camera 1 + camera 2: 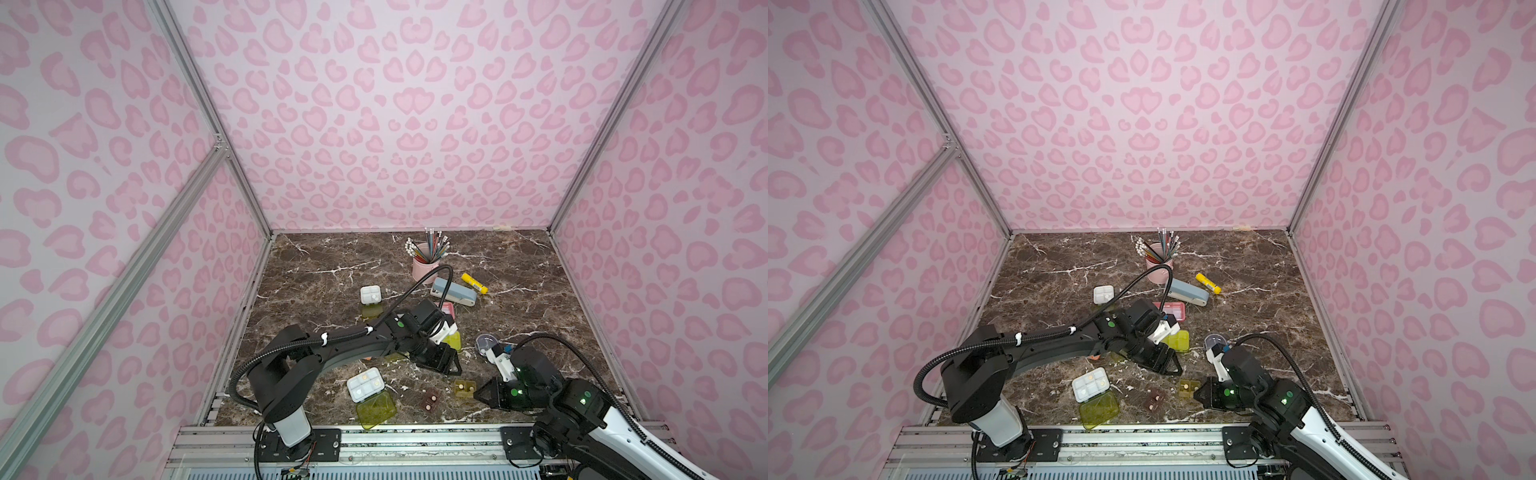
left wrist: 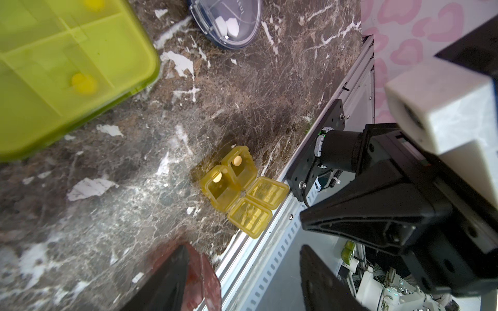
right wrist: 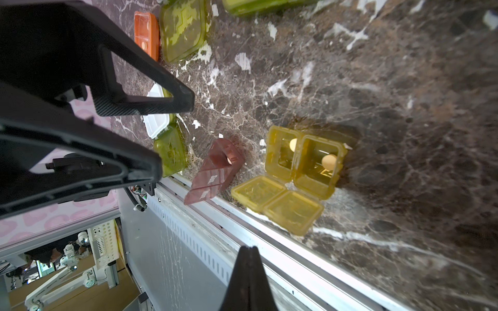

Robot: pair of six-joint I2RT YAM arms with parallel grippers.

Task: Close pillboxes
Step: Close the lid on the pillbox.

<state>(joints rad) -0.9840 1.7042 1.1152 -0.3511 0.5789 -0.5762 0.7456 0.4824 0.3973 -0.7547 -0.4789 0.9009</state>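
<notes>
Right wrist view: olive pillbox (image 3: 301,167) at worktop (image 1: 519,266) front edge, both lids flat open; brown pillbox (image 3: 215,169) beside it, also open. Right gripper (image 3: 249,250) jaws pressed together, empty; left gripper (image 2: 242,246) jaws moderately apart, empty. In a top view, front white tray (image 1: 365,384) and mid-worktop white tray (image 1: 370,294) lie unlidded. Judged: most closing left.
</notes>
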